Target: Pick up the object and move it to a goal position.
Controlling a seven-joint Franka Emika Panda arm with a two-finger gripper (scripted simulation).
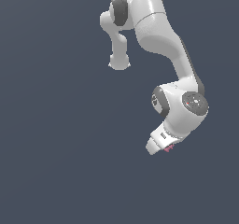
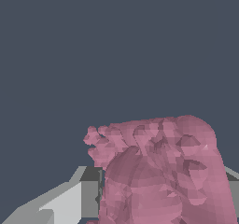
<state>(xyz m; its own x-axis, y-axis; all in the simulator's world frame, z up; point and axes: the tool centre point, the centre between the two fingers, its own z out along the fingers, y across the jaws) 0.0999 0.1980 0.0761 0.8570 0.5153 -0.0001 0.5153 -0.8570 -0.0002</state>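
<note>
Object (image 1: 168,148) shows as a scrap of pink poking out at the tip of the end effector (image 1: 164,147), low on the exterior view's right. Up close in the wrist view the knobbly pink lump (image 2: 163,171) fills the space between the grey fingers (image 2: 88,192), so the end effector looks clamped on it. By my read the pick is done and this is the carry step. No goal marker shows in either view, so the next move calls for a firm grip and a smooth transfer without the lump slipping.
</note>
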